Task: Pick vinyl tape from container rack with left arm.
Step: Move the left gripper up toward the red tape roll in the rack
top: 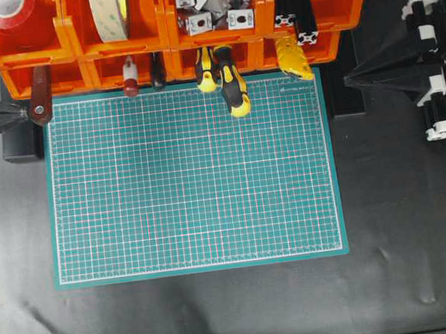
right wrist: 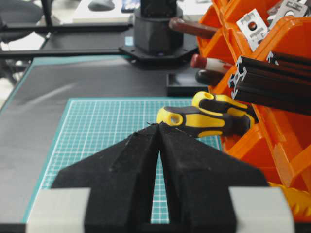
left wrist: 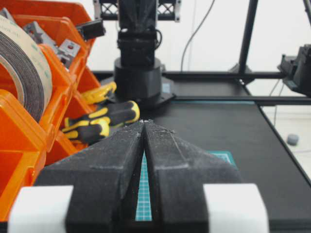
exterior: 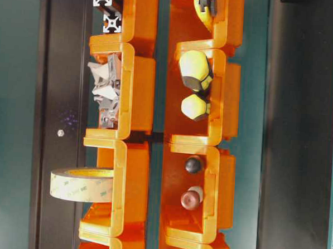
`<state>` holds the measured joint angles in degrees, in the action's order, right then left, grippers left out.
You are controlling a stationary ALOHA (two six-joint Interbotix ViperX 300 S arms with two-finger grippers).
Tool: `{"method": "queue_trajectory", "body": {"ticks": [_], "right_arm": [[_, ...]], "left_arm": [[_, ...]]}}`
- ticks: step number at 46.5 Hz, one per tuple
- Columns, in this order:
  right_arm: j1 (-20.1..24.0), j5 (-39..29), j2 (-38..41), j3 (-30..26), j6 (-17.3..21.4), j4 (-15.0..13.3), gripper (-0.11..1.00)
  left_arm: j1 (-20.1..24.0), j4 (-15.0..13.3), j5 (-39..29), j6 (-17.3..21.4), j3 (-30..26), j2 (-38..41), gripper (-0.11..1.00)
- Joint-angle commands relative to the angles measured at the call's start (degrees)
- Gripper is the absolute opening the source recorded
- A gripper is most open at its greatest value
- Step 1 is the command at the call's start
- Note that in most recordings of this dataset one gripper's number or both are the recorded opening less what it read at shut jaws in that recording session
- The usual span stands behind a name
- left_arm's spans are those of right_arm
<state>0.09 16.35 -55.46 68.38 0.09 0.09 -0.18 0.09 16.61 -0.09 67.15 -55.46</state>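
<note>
Glossy red vinyl tape (top: 12,9), shiny orange plastic container rack (top: 72,45), matt gridded green mat (top: 192,178), grainy matt black left hand (left wrist: 144,127)

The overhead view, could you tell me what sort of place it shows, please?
Most likely a lab robot workbench for tool handling: an orange container rack stocked with tape rolls, brackets and screwdrivers, a green gridded cutting mat, and robot arms parked on both sides.

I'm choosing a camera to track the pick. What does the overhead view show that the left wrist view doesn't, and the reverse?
Only the overhead view shows the vinyl tape, lying in the far-left upper bin of the container rack, and the whole green mat. Only the left wrist view shows the left gripper close up, its tips together and holding nothing. Both show the orange bins, the cream tape roll and the yellow-black screwdriver handles.
</note>
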Motion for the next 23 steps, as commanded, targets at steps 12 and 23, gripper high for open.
{"method": "queue_trajectory", "body": {"ticks": [12,23], "right_arm": [[0.4,0.9,1.3,-1.5,0.3,0.1,0.00],[1.1,0.5,1.3,-1.7,0.4,0.1,0.00]], "left_arm": [[1.6,3.3,-19.7,-5.8,-13.4,3.7,0.00],[1.8,3.7,-42.8,-5.4,-29.2,9.3,0.00]]}}
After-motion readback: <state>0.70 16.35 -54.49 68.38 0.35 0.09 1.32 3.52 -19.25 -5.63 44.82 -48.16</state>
